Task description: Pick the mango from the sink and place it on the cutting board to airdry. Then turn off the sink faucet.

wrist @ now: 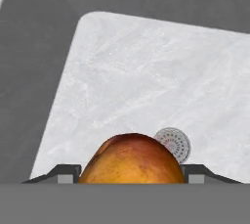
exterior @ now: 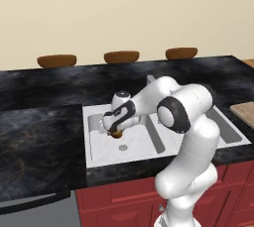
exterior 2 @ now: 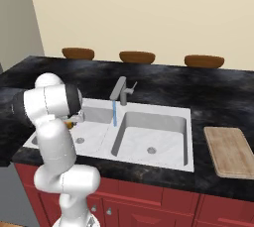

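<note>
Round orange-yellow mango [wrist: 132, 159] above left basin of white-grey marbled sink [exterior: 99, 144]; grey metal faucet [exterior 2: 120, 90] running; light-brown wooden cutting board [exterior 2: 229, 151] bare.

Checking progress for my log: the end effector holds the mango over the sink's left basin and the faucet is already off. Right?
Not quite. The faucet is running: the right base view shows a blue stream falling from its spout. The rest holds: the end effector grips the mango over the sink's left basin.
</note>
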Available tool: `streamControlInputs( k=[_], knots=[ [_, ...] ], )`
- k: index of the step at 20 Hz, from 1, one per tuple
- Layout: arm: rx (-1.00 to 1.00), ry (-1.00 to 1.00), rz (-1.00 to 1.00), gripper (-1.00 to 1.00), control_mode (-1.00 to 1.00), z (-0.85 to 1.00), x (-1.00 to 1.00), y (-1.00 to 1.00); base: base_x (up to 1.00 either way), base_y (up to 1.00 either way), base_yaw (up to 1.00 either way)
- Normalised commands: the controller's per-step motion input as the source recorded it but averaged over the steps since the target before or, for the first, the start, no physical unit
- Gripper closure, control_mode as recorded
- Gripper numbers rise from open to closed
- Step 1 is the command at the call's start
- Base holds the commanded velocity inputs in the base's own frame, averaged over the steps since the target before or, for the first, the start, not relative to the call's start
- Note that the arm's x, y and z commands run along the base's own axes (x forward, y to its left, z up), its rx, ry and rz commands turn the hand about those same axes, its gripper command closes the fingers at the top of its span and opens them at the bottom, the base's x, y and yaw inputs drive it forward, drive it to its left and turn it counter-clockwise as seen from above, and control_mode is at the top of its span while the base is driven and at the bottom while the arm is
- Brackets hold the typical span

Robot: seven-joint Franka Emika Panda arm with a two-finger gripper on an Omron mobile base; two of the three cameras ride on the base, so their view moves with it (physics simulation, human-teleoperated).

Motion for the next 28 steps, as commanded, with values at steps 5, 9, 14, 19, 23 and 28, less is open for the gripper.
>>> streamControlInputs(
  k=[5,9,14,19,23,28],
  knots=[
    [0.02,-0.02,-0.05,1.0,-1.0,0.82,-0.18,-0.25,0.0,0.0,0.0],
    [0.01,-0.01,-0.07,1.0,-1.0,0.84,-0.34,-0.23,0.0,0.0,0.0],
    [0.03,0.0,-0.08,1.0,-1.0,0.85,-0.45,-0.23,0.0,0.0,0.0],
    [0.01,-0.02,-0.03,1.0,-1.0,0.79,-0.5,-0.26,0.0,0.0,0.0],
    [-0.01,-0.17,0.0,1.0,-1.0,0.61,-0.65,-0.34,0.0,0.0,0.0],
    [-0.03,-0.16,0.0,1.0,-1.0,0.49,-0.73,-0.41,0.0,0.0,0.0]
  ],
)
